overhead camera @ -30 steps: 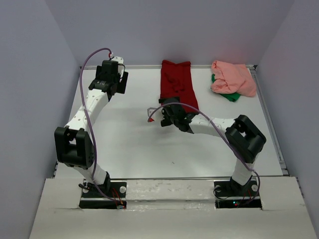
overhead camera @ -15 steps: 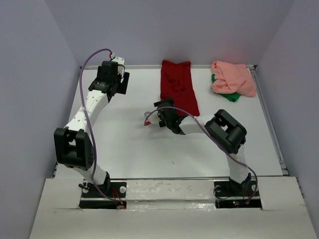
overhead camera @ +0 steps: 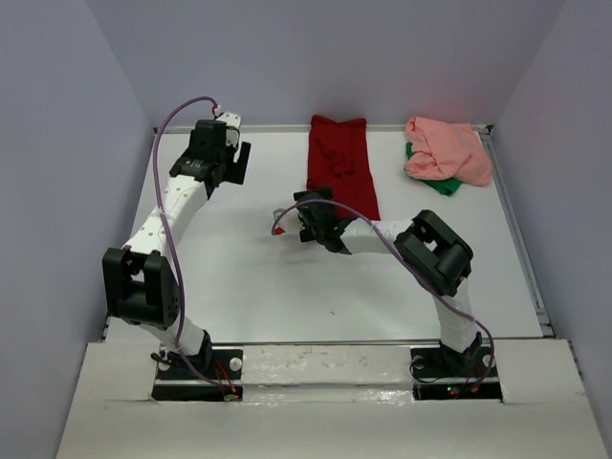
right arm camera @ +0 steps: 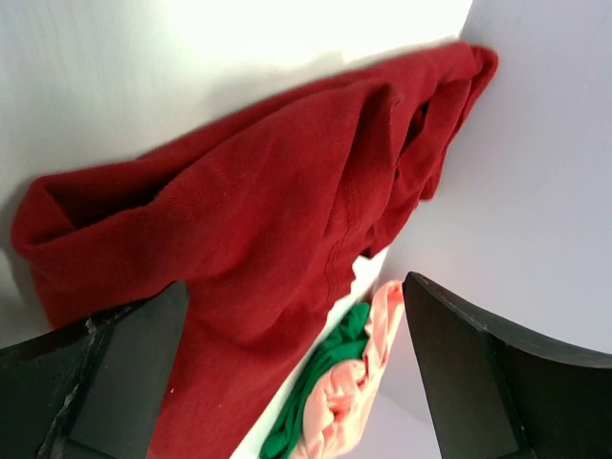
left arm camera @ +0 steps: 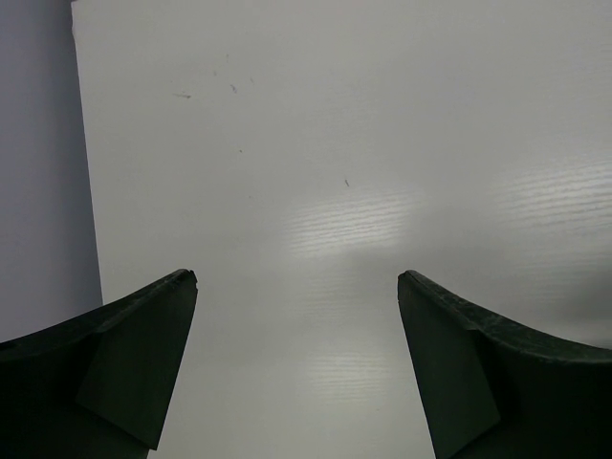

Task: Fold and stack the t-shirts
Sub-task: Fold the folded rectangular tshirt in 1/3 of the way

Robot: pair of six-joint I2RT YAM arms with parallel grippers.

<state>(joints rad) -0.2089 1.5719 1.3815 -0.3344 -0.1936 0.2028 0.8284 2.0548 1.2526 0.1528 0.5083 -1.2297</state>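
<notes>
Arm links [overhead camera: 172, 196]: white, black joint housings.
Cables [overhead camera: 196, 97]: purple loops.
Bases [overhead camera: 196, 368]: black, bottom of frame.
Fingers [left arm camera: 124, 373]: dark wedges.

Bright even light, soft glare, sharp focus

Table [overhead camera: 287, 287]: white, matte, rectangular; faint scuffs, with a soft sheen [left arm camera: 354, 210] of reflected light.
Back wall [overhead camera: 325, 57]: plain pale lilac-grey, at the table's far edge.
Left wall [overhead camera: 57, 172], right wall [overhead camera: 574, 143]: same colour, flanking the table.
Metal rail [overhead camera: 521, 239]: along the table's right edge.
White ledge [overhead camera: 325, 402]: at the table's near edge.
</notes>
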